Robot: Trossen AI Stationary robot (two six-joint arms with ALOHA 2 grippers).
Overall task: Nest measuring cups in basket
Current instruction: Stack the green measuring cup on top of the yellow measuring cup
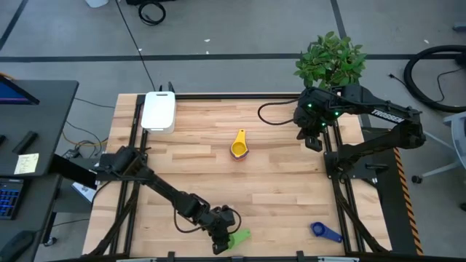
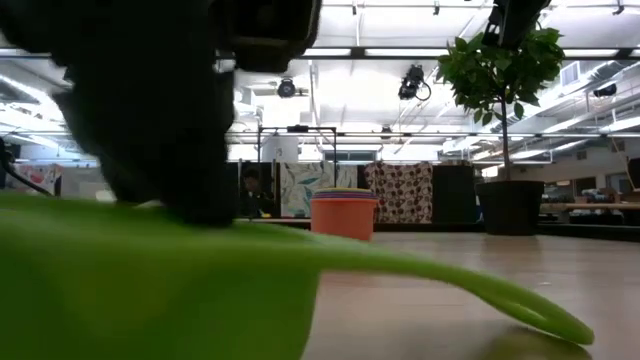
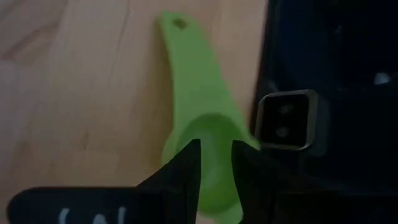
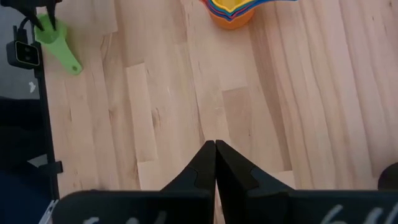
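The left hand (image 1: 222, 241) sits at the bench's (image 1: 277, 189) near edge, its fingers part open over the green measuring cup (image 1: 238, 237). The right hand (image 1: 314, 140), fingers pressed together and empty, hovers by the far right corner. A nested stack of cups (image 1: 239, 145) sits mid-bench, the dark blue cup (image 1: 325, 231) near the front right, and the white basket (image 1: 159, 111) at the far left.

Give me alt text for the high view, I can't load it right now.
The left gripper is part open over the green measuring cup at the wooden table's near edge. A nested stack of cups sits mid-table, a dark blue cup lies near right, the white basket far left, and the right gripper hovers shut beside the plant.
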